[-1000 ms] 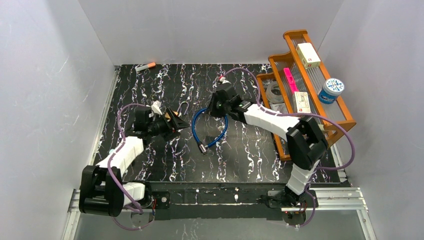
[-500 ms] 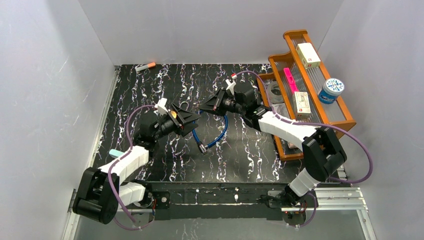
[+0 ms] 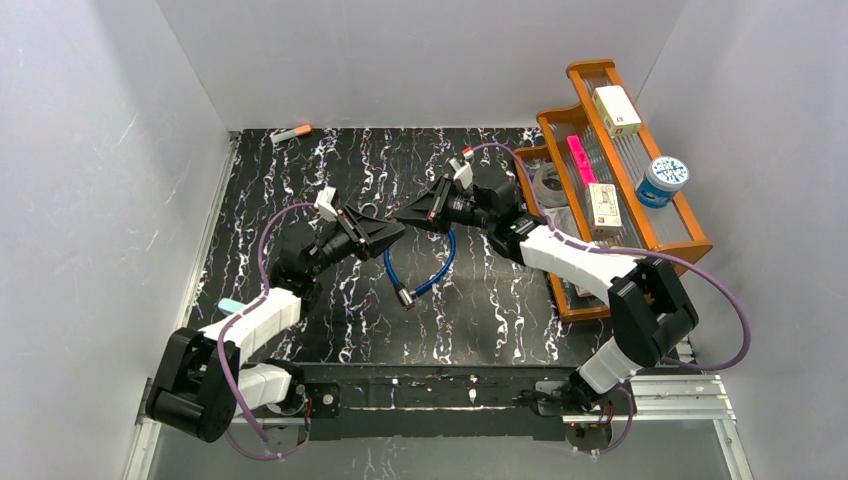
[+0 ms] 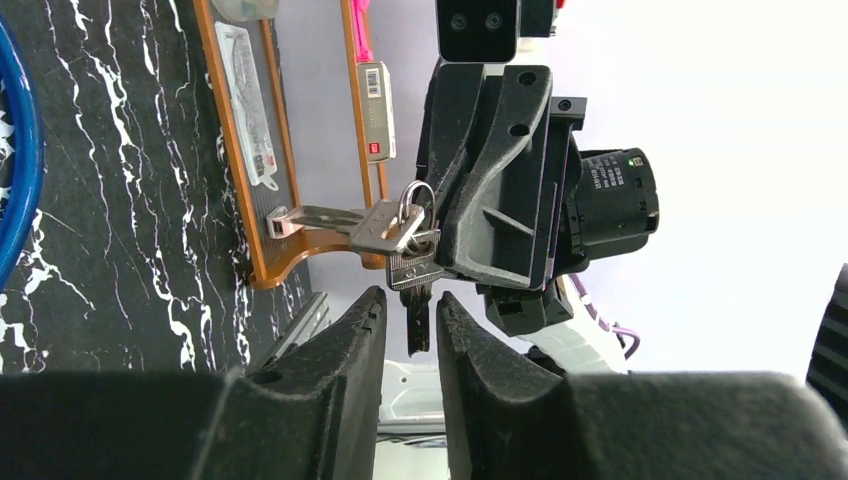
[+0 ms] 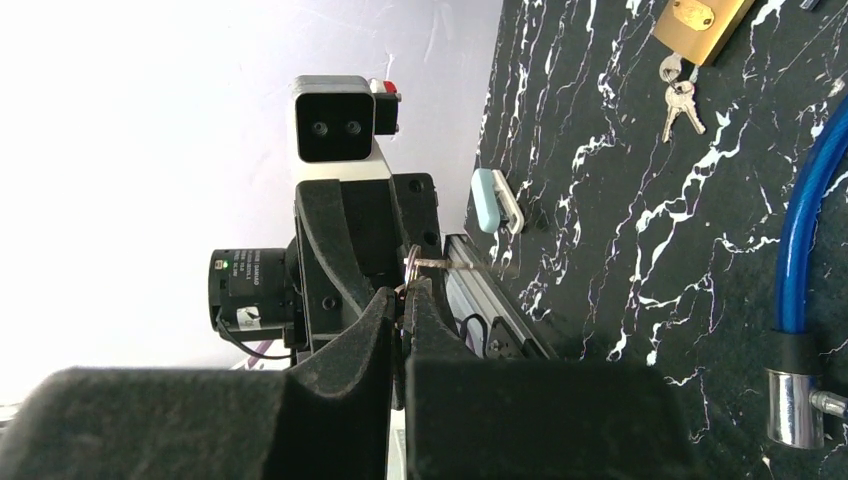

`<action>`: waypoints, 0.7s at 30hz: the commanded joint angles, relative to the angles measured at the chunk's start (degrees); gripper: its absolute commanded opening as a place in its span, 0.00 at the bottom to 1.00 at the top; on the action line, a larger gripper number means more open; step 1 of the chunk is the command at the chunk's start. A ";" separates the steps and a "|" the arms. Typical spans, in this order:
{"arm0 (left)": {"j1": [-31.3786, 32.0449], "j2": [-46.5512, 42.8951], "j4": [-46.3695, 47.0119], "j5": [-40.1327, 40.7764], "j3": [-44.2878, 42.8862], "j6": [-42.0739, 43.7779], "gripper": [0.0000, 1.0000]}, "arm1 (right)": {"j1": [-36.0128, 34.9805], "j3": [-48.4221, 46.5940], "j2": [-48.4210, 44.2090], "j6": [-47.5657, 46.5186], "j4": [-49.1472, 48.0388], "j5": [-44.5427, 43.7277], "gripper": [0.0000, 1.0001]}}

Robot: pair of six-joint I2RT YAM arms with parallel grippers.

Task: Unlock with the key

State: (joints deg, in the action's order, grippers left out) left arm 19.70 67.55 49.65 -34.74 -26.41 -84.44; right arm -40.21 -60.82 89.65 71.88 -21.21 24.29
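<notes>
ringed silver keys clamped in right gripper; left gripper slightly apart around one blade; blue cable below.

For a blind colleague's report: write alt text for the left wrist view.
A bunch of keys held by the right gripper hangs mid-frame, with one key dropping between the fingers of the left gripper at the bottom edge. Behind lie a black marbled table, a blue cable and a wooden rack.
</notes>
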 commanded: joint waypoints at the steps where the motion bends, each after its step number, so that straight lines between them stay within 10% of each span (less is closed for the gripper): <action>1: 0.31 -1.24 2.33 0.22 -1.35 -1.36 0.22 | -0.02 0.65 -2.23 1.34 -4.42 1.68 0.04; 13: 1.04 -1.33 6.69 1.74 -0.26 -4.50 0.00 | 0.00 2.41 -2.47 2.57 -6.07 1.81 0.08; 21: 1.04 -2.40 6.64 2.42 0.37 -2.97 0.00 | 1.14 3.41 -7.55 -2.41 -0.34 -2.67 0.56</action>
State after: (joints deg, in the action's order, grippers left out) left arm 20.47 67.18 54.02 -32.73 -25.76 -88.92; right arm -39.86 -57.93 87.48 73.67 -23.44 24.34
